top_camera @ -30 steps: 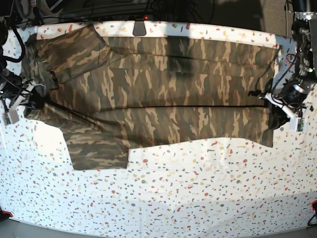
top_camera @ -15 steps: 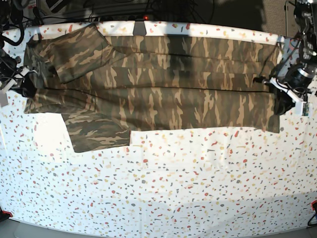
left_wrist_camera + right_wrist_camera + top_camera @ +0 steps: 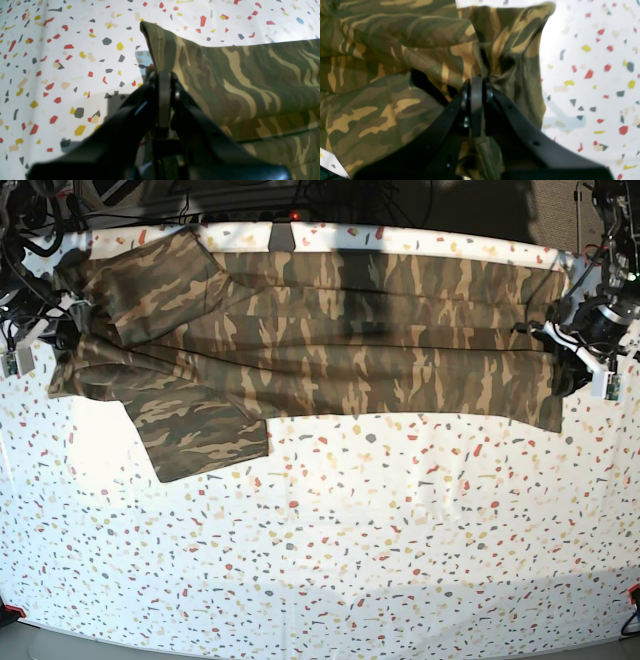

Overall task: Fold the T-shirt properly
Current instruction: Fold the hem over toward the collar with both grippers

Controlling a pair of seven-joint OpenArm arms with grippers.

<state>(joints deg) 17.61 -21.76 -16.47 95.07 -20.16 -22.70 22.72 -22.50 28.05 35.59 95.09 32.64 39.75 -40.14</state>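
Observation:
The camouflage T-shirt lies stretched in a long band across the far part of the speckled table, and one sleeve sticks out toward the near side at the left. At the band's right end my left gripper is shut on the shirt's edge. The left wrist view shows its jaws pinching a raised corner of the cloth. My right gripper is shut on the left end of the T-shirt. Bunched fabric is clamped in that gripper in the right wrist view.
Cables and dark gear run along the table's back edge, with a dark bracket at its middle. Arm bases stand at both far corners. A small red object sits at the left near edge.
Both grippers have moved toward the back of the table, carrying the shirt's near edge with them. The band of cloth is now narrower and lies farther back.

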